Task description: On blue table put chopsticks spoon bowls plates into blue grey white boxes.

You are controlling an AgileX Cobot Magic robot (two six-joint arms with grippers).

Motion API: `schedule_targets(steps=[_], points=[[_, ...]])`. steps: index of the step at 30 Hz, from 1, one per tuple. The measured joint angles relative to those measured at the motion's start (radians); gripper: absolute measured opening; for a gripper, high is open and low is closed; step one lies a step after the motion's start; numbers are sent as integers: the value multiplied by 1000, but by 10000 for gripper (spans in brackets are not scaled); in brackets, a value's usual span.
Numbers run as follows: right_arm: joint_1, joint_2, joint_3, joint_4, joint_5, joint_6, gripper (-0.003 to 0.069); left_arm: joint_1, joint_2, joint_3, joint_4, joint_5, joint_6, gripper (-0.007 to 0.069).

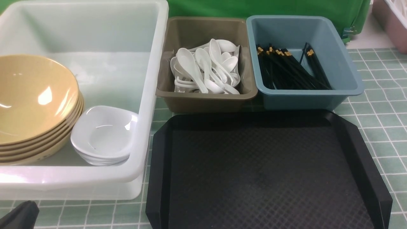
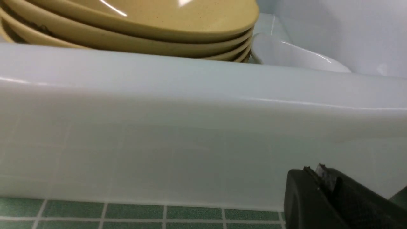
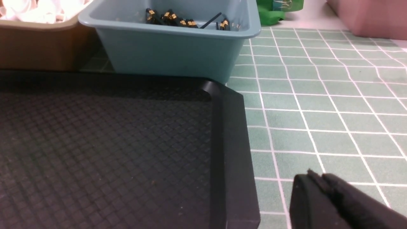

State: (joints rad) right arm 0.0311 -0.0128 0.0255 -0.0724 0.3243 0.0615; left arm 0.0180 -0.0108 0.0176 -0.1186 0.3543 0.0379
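Several tan bowls are stacked in the white box, with stacked white plates beside them. White spoons fill the grey box. Black chopsticks lie in the blue box. My left gripper is shut and empty, low over the blue table, close to the white box's front wall; a dark part of it shows at the front view's bottom left corner. My right gripper hangs shut and empty over the tiles, right of the tray.
A flat black textured tray lies bare in front of the grey and blue boxes. A pinkish crate stands at the far right. Green cloth hangs behind the boxes. Open tiles show to the right of the tray.
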Motion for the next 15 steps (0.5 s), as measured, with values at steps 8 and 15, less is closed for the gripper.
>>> schedule_targets(steps=[8, 15], points=[[0, 0, 0, 0, 0, 0, 94, 0, 0, 0, 6, -1, 14, 3], [0, 0, 0, 0, 0, 0, 99, 0, 0, 0, 7, -1, 16, 3]])
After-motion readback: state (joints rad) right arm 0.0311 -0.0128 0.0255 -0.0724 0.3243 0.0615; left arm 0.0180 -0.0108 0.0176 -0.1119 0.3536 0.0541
